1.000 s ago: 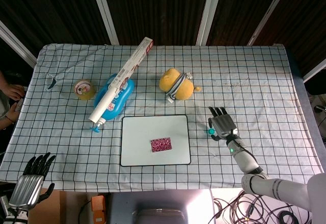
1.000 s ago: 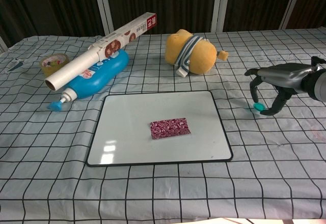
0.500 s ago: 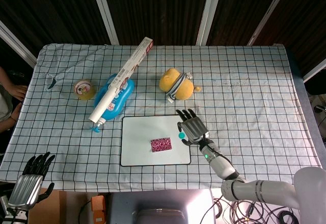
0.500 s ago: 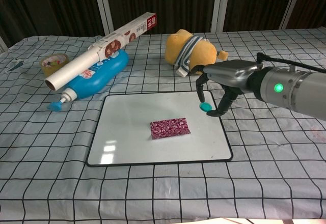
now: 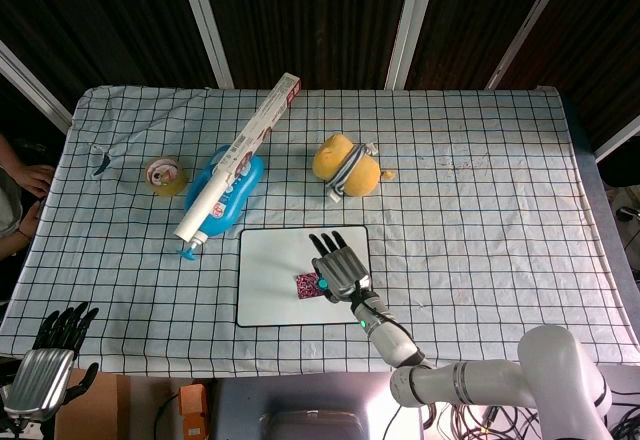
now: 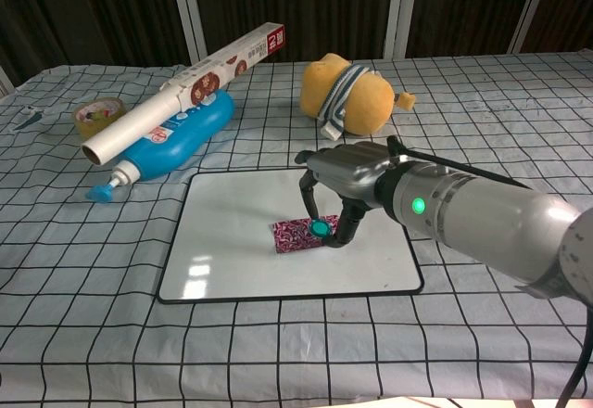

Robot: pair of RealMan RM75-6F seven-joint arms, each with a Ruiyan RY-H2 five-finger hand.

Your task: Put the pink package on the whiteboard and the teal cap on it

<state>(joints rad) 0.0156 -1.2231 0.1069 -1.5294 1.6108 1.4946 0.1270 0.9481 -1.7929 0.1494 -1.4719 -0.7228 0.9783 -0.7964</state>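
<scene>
The pink package [image 6: 295,235] lies flat near the middle of the whiteboard [image 6: 222,241]; in the head view my right hand covers the right part of the pink package [image 5: 305,284]. My right hand [image 6: 347,174] hovers just over the package's right end and pinches the small teal cap [image 6: 321,229] between thumb and a finger, the cap right above the package. In the head view the cap [image 5: 324,283] shows at the left edge of the right hand [image 5: 340,270]. My left hand [image 5: 45,358] hangs off the table's near left corner, fingers spread, holding nothing.
A long foil box [image 6: 185,88] rests on a blue bottle [image 6: 171,144] left of the whiteboard [image 5: 265,280]. A yellow plush toy [image 6: 347,95] sits behind the board. A tape roll [image 6: 97,111] lies at the far left. A person's hands [image 5: 20,185] show at the left edge.
My right hand has carried the teal cap leftward from the board's right edge to just above the pink package. The left hand has barely moved.
</scene>
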